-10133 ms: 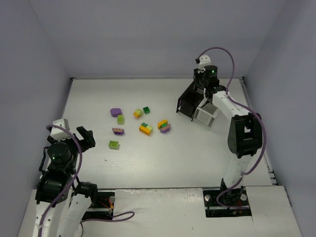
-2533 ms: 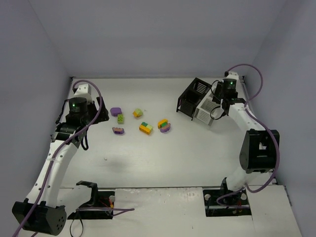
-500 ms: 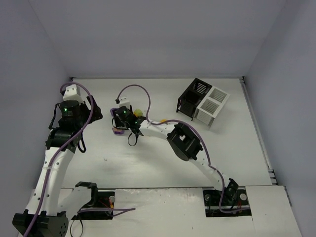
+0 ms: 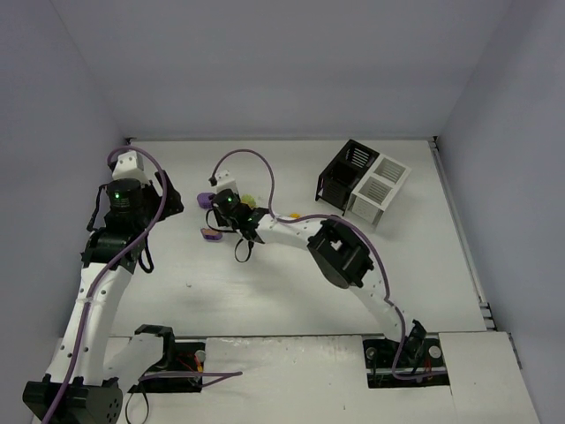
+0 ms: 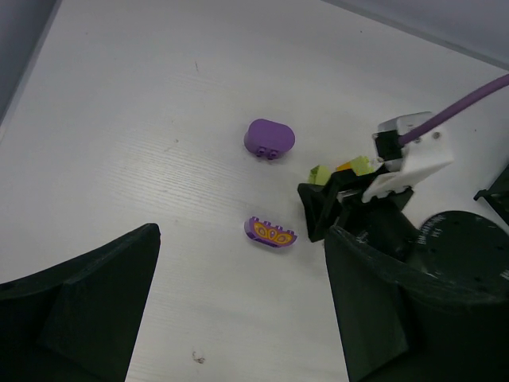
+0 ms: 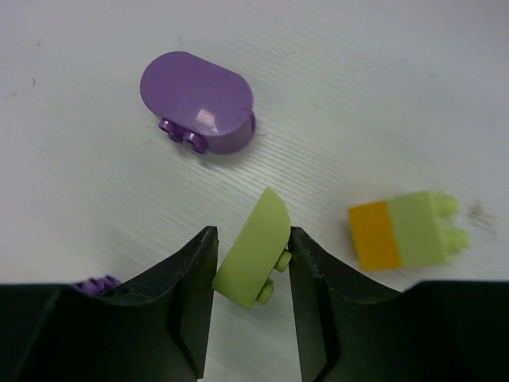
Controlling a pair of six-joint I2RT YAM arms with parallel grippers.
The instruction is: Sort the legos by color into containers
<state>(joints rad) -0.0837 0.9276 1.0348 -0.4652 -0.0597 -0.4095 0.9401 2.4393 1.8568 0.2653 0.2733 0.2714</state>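
My right gripper (image 6: 253, 267) is shut on a lime green lego (image 6: 253, 251), which sits tilted between the two fingers, low over the table. Just beyond it lies a rounded purple lego (image 6: 199, 99), and to the right an orange and lime lego (image 6: 402, 232). In the top view the right gripper (image 4: 221, 212) reaches far left, between the purple lego (image 4: 205, 199) and a purple and orange arched lego (image 4: 210, 234). My left gripper (image 5: 238, 334) hangs open above the table, near the arched lego (image 5: 271, 233). The containers, black (image 4: 347, 172) and white (image 4: 381, 188), stand at the back right.
The right arm stretches across the middle of the table and hides whatever lies under it. The left wall is close beside the left arm. A small dark speck (image 5: 196, 358) marks the table between the left fingers.
The right gripper has closed onto the lime green lego. Earlier it swung from the containers across to the legos. The left arm has stayed still over the last half second.
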